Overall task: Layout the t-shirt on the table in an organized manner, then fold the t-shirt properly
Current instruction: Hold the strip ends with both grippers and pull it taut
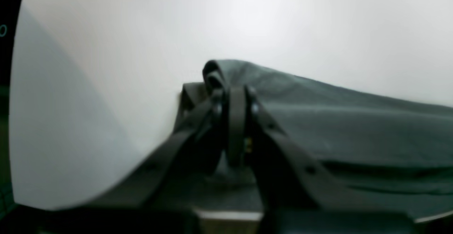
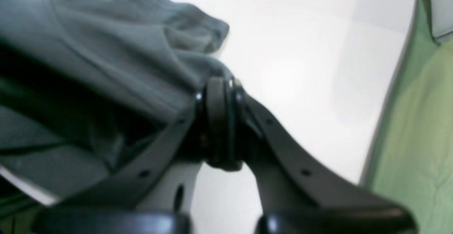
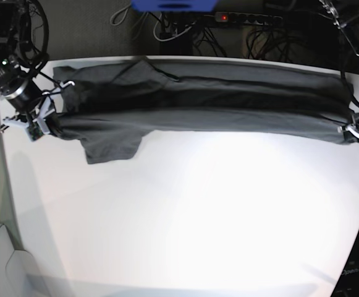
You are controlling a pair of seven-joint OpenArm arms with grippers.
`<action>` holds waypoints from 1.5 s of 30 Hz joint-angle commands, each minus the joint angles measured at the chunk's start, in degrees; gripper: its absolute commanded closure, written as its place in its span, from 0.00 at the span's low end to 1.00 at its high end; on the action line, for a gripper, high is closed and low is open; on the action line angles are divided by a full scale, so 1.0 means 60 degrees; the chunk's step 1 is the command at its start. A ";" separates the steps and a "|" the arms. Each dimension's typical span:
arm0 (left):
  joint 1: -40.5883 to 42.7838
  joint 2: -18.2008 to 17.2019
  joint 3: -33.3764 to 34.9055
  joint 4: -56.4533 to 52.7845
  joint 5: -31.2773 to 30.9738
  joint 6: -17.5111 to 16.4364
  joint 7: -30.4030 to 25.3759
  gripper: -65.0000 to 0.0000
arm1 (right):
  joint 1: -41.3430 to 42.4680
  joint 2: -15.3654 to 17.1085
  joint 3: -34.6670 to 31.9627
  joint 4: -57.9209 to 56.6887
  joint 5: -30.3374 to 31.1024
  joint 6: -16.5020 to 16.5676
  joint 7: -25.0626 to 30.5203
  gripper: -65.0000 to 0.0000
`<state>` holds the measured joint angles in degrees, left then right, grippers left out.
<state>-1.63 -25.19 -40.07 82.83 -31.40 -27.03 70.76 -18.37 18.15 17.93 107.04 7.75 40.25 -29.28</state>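
t-shirt (image 3: 204, 99) spans far edge, table (image 3: 185, 216) seemingly open

Behind the far edge, a dark floor holds tangled cables (image 3: 167, 28) and a power strip (image 3: 244, 18) with a red light. A blue object (image 3: 173, 5) sits at top. Green floor (image 2: 414, 138) shows beside.

The left gripper (image 1: 235, 101) pinches a bunched fold of the dark grey t-shirt (image 1: 354, 127), its jaws closed tight on the cloth. The garment stretches away rightward over the white table (image 1: 124, 50), whose curved edge shows at left.
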 commanded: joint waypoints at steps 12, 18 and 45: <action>0.0264 -0.0234 -0.0010 0.0152 0.0024 0.0014 0.0346 0.99 | -0.0272 0.0323 0.0022 0.0071 0.0049 -0.0042 0.0184 1.00; 0.0572 -0.0249 -0.0010 0.0093 0.0039 0.0014 0.0258 0.99 | -0.0594 0.0337 -0.0007 0.0071 0.0049 -0.0042 0.0198 1.00; 0.1114 -0.0117 0.1060 0.0108 0.1533 0.0028 -0.0446 0.90 | -0.0594 0.0352 -0.0286 -0.1101 0.0035 -0.0042 0.0125 0.92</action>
<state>5.56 -24.73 -33.36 82.83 -22.06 -27.00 68.55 -22.11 19.25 15.88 99.68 7.73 40.23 -29.34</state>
